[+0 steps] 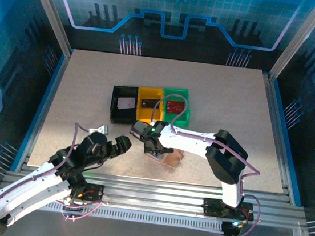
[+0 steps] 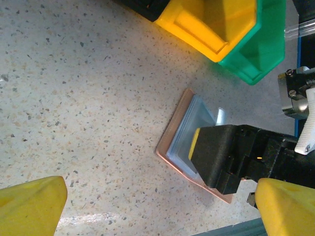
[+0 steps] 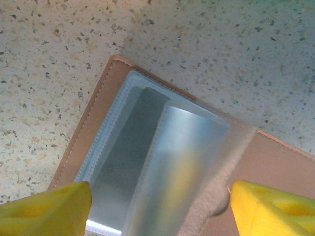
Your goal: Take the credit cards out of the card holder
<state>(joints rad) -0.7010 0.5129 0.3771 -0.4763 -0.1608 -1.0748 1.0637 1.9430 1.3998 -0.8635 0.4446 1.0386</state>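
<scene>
Card holder (image 1: 171,157) lay open on table (image 1: 81,85) near front edge, left gripper (image 1: 123,145) just left of it, jaws wide apart, empty, right gripper (image 3: 160,209) poised over holder, fingers (image 3: 44,209) apart astride clear pockets (image 3: 128,147), black tray (image 1: 115,113), yellow tray (image 1: 142,115), green tray (image 1: 180,119) in row behind.

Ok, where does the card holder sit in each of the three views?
Top external: card holder near the front edge of the table, centre, partly under the right gripper.
Left wrist: right of centre, lying open, its near end under that gripper.
Right wrist: across the middle, clear sleeves facing up.
Shared landmark: the right gripper, directly over it.
</scene>
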